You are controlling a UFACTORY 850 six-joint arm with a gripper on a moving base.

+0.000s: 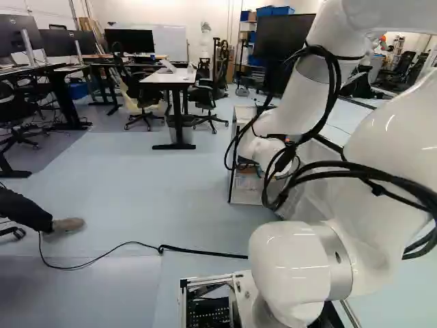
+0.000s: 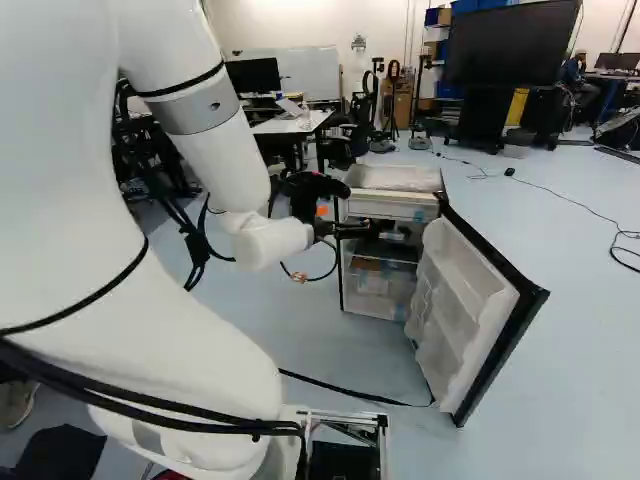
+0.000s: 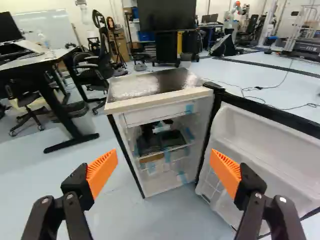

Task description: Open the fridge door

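Observation:
In the right base view my gripper [image 2: 362, 230] is in front of the small fridge [image 2: 392, 212], overlapping its open front. The fridge door [image 2: 462, 310] stands wide open, swung out to the fridge's right, with its white shelved inner side showing. In the wrist view the gripper [image 3: 164, 170] is open, its orange pads far apart with nothing between them. Ahead of it is the fridge [image 3: 160, 90], its shelves and drawer exposed. The open door [image 3: 265, 150] lies beyond and beside one finger, and I cannot tell whether they touch.
A white table [image 1: 167, 77] and office chairs stand farther back. A black cable [image 1: 198, 253] crosses the floor ahead of the base. A person's leg and shoe [image 1: 67, 224] show at the left of the left base view. Behind the fridge is a large screen [image 3: 166, 16].

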